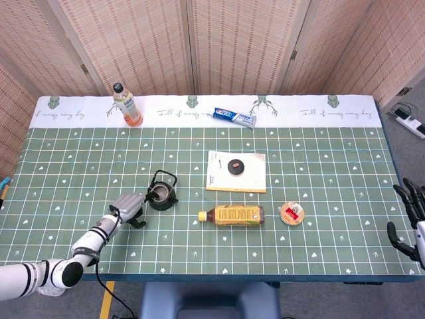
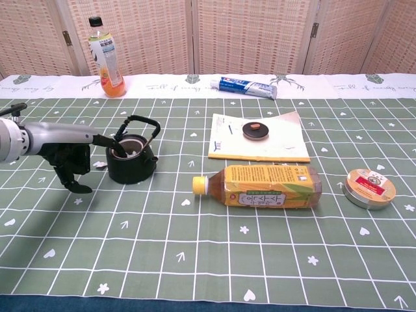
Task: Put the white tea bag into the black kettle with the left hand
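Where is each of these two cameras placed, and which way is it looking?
Head view: high above the near table edge, looking steeply down at the whole table; shows the left hand and arm, and the right hand at the right edge.
Chest view: low at the near edge, looking across toward the screens; shows only the left hand.
Both share the kettle, the lying bottle and the left hand.
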### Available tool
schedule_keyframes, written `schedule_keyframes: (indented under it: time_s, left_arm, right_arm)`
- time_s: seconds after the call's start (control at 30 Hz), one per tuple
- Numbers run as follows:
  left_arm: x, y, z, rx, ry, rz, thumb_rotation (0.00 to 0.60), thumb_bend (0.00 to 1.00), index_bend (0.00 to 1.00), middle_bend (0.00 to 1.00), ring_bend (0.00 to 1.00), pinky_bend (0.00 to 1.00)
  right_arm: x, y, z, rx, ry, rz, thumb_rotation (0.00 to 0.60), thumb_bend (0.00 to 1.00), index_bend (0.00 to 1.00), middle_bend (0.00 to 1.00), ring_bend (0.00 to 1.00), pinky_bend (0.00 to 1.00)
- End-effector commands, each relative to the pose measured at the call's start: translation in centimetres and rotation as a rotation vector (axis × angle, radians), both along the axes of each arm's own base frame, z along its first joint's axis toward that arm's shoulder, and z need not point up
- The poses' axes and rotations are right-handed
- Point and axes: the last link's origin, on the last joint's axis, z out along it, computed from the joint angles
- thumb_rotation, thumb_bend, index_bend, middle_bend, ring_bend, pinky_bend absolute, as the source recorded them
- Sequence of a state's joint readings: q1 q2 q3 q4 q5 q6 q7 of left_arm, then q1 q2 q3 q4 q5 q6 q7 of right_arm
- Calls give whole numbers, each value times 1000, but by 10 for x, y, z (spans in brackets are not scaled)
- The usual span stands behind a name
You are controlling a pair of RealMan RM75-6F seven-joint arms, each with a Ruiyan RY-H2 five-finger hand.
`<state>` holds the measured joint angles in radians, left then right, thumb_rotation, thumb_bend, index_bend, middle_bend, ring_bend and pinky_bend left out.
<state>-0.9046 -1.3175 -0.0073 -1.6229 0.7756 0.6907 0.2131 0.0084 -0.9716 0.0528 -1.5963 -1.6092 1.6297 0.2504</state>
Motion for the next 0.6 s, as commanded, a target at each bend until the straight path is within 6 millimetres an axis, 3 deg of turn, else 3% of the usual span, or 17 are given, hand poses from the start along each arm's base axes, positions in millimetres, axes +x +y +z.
schedule_keyframes:
  time_s: [0.03, 0.33, 0.6]
  left_arm:
    - [-2, 0, -3, -9, -4, 6, 600, 280, 144, 1000, 1000, 1000]
    - [10, 4, 0, 19, -43, -31, 600, 281, 141, 1000, 1000, 1000]
    - [29, 0, 19, 29, -81, -47, 600, 280, 128, 1000, 1000, 1000]
  right_arm:
    - [0, 0, 0, 0, -2, -1, 600, 541, 0, 0, 0, 0]
    - [0, 0, 0, 5, -4, -1, 600, 541, 0, 0, 0, 0]
    - [2, 2, 1, -2, -9, 15, 600, 541, 0, 0, 0, 0]
